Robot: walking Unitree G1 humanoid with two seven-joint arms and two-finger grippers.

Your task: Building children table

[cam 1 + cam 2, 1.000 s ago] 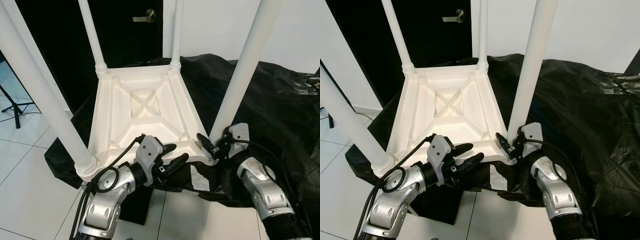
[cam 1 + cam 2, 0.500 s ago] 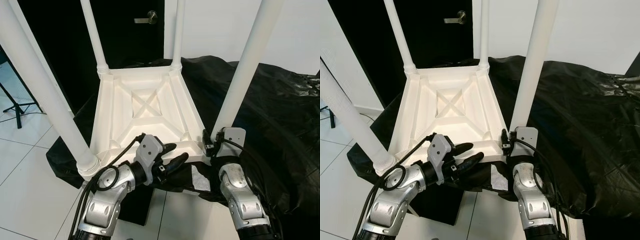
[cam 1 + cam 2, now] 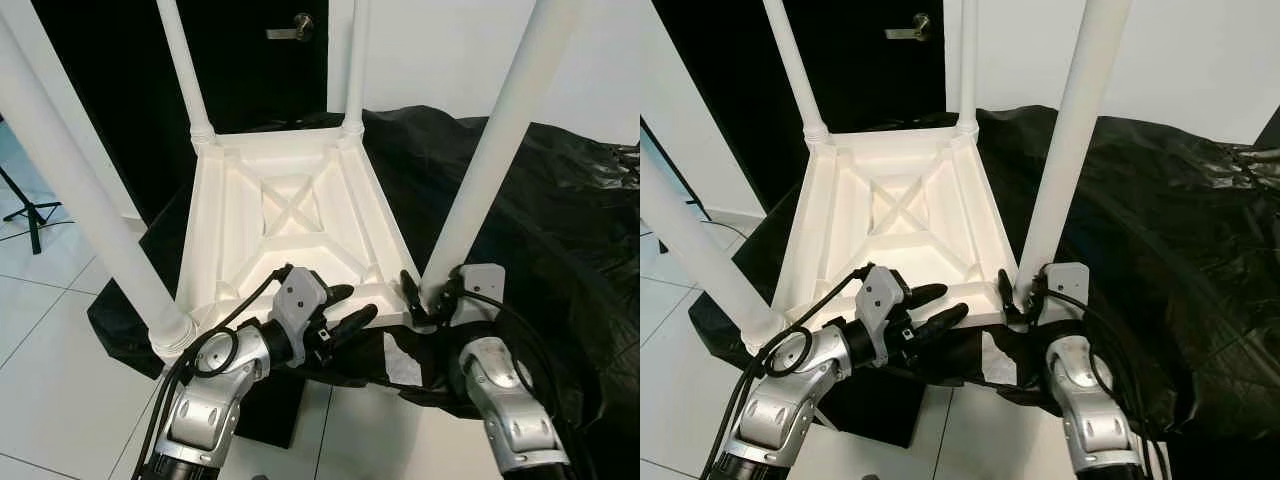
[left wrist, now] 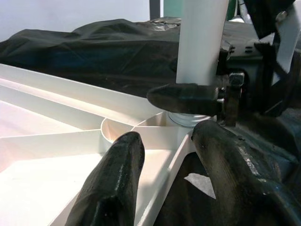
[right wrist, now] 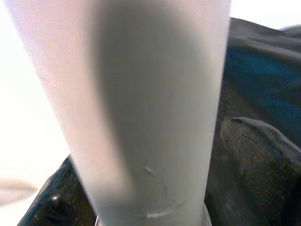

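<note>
lying upside down on black sheeting [image 3: 560, 220], children table [image 3: 290, 215] is showing all four legs socketed; right end effector [image 3: 430, 298] is open around near-right leg [image 3: 490, 160] at its base, left end effector [image 3: 345, 312] is hovering open over the rim.

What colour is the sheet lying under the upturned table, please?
Black, a glossy crinkled sheet; clearest in the right eye view.
</note>
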